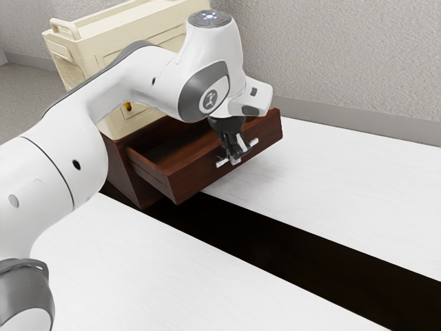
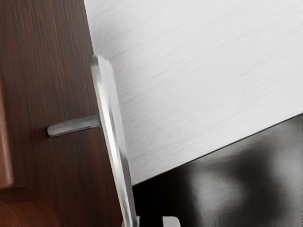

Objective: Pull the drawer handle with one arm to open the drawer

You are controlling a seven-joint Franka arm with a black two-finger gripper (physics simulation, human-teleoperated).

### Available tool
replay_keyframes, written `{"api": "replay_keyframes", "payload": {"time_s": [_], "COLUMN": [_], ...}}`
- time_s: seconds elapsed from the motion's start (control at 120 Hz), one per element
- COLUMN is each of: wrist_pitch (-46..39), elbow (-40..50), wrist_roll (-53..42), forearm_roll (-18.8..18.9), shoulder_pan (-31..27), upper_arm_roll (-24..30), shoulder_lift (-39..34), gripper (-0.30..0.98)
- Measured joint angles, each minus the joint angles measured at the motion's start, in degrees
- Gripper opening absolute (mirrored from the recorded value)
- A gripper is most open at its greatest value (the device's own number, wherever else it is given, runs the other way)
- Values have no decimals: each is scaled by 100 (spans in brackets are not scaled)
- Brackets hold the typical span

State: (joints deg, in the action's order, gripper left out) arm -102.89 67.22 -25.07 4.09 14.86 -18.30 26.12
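Drawer part-open point(image 1: 196, 178). Bar handle point(image 2: 109, 118) directly at the hand point(image 1: 238, 153), long axis along the drawer front. Further pull should run square to that bar, away from the cabinet point(image 1: 125, 176). Grip: can't tell.

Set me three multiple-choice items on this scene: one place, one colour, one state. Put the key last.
1. Where is the hand?
A) over the cream chest
B) at the handle
C) flat on the table

2. What colour is the handle?
A) silver
B) red
C) green

3. How does the drawer stand?
A) fully shut
B) lying on its side
C) pulled out

Key:
1 B: the exterior view shows it down at the bar.
2 A: the wrist view shows shiny metal.
3 C: its inside shows behind the front.
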Motion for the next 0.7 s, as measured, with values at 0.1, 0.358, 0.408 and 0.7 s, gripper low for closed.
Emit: {"api": "replay_keyframes", "payload": {"time_s": [0.1, 0.358, 0.408, 0.7], "wrist_pitch": [-5, 17, 73, 2269], "elbow": [26, 16, 1, -928], "wrist_roll": [19, 41, 44, 430], "forearm_roll": [-30, -90, -139, -380], "shoulder_pan": [8, 226, 249, 141], "upper_arm_roll": [0, 24, 29, 46], "shoulder_lift": [0, -594, -762, -1307], "gripper": [5, 8, 10, 52]}}
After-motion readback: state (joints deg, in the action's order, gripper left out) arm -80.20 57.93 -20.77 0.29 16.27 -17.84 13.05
